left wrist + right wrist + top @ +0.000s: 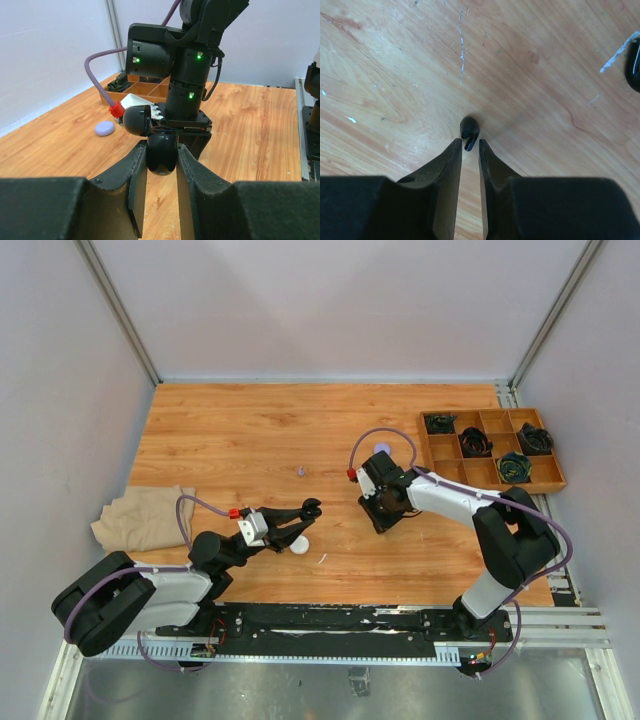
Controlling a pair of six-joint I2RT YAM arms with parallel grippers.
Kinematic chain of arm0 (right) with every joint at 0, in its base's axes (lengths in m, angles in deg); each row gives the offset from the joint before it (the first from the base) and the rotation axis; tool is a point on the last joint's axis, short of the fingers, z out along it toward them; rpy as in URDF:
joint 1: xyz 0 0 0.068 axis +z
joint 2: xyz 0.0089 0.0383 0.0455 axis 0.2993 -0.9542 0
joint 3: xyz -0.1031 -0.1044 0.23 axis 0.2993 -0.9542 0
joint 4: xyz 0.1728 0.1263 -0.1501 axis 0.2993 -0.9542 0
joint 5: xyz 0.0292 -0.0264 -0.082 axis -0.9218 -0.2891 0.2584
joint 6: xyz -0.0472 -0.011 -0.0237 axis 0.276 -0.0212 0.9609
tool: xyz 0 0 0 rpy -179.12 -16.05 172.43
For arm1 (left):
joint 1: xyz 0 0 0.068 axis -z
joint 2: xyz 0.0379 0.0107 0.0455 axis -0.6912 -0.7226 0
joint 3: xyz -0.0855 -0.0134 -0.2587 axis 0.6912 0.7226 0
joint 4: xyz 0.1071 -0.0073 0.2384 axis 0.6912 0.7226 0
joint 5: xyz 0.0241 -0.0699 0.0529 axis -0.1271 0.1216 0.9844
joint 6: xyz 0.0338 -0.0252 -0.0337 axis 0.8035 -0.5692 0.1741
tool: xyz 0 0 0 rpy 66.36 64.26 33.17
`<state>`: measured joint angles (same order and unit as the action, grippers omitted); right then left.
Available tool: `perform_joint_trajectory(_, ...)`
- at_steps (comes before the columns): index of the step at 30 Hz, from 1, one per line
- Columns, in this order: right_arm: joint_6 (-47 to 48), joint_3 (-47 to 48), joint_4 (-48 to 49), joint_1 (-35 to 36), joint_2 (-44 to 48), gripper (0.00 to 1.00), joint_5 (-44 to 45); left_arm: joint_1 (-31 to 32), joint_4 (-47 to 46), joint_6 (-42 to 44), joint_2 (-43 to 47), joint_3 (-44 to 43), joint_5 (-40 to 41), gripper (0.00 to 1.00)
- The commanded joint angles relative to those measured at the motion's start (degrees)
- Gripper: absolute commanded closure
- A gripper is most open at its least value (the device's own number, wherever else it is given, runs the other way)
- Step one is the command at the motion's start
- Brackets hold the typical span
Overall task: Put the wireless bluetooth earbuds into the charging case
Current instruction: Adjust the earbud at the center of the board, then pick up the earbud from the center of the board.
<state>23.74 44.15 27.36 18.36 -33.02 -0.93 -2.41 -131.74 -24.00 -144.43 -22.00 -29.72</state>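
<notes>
R jaws nearly shut; I see them pinching the black earbud (469,129) by its stem, down at desk (545,75). Long axis in line w/ jaws, bulb end pointing away. L jaws clamp black case (161,159), lid open.

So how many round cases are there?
3: glossy black round case in the left hand, white round case beside it, lavender round case past the right arm. Others may be hidden.

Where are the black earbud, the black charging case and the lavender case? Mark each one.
black earbud (469,127): right wrist view, its rounded head.
black charging case (161,155): left wrist view, its lower shell.
lavender case (104,128): left wrist view, its top face.
</notes>
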Motion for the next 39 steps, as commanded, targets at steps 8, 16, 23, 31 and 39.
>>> perform_joint_trajectory(8, -0.5, 3.5, -4.0, 1.5, 1.1, 0.63, -1.2, -0.2, -1.3, 0.7, 0.6, 0.0, 0.8, 1.00)
perform_joint_trajectory(16, -0.6, 6.5, -4.5, 1.4, -2.0, 0.62, 0.7, -0.2, -1.4, 0.7, 0.4, 0.0, 0.8, 1.00)
perform_joint_trajectory(23, -1.1, 6.8, -4.6, 1.5, -3.7, 0.66, 0.9, -0.2, -1.3, 0.7, 0.3, -0.1, 0.9, 1.00)
perform_joint_trajectory(31, -1.0, 6.7, -4.6, 1.5, -6.2, 0.71, 1.3, -0.2, -1.1, 0.8, 0.3, -0.2, 0.9, 1.00)
perform_joint_trajectory(39, -0.9, 6.6, -5.0, 1.5, -5.6, 0.81, 2.5, -0.2, -1.3, 0.8, 0.1, -0.1, 0.9, 1.00)
